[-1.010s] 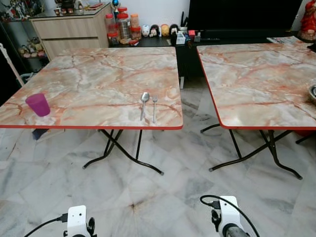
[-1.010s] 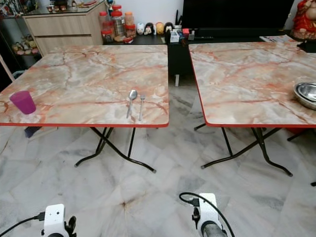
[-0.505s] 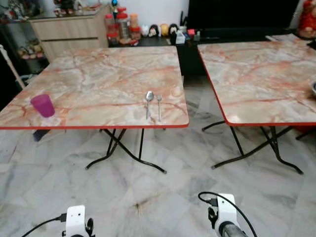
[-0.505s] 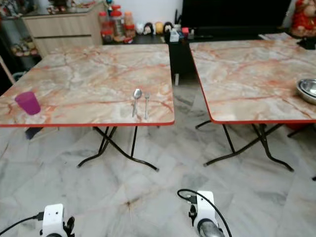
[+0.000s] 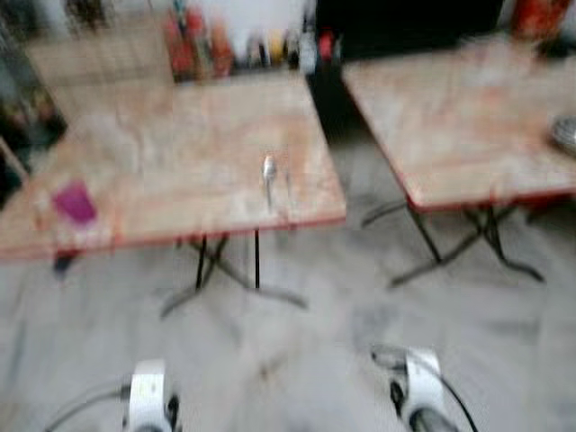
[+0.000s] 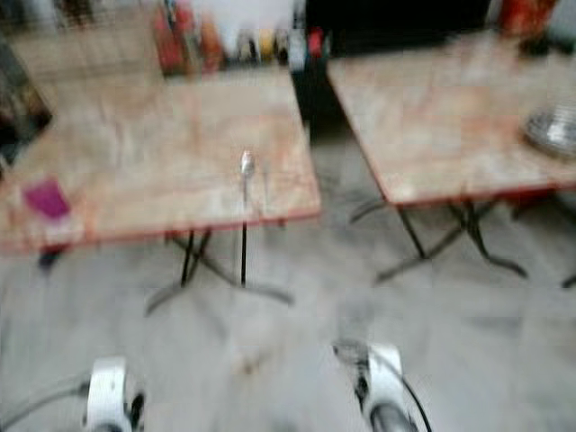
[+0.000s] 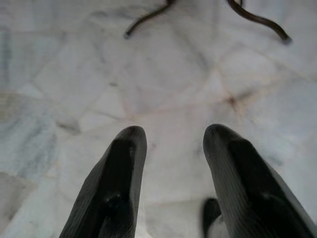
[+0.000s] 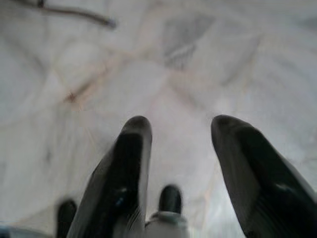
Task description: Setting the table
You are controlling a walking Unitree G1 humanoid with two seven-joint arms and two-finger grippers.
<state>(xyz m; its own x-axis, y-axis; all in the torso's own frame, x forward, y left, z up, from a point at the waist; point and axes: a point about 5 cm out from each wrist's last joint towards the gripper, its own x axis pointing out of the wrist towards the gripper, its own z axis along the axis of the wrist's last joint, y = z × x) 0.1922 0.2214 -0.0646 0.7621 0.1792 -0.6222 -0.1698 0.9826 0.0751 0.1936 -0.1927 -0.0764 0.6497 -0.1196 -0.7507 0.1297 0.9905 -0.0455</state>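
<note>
Two marble-patterned desks fill the upper frame of the blurred head views. On the left desk [image 5: 180,153], a spoon [image 5: 268,169] lies just beside a fork [image 5: 288,184] near the front edge, with a purple cup [image 5: 74,202] at far left. A metal bowl [image 6: 551,130] sits at the right desk's [image 5: 450,117] edge. Both the left tool [image 7: 171,144] and right tool [image 8: 181,134] hang over the tiled floor [image 7: 163,74], fingers apart and empty.
</note>
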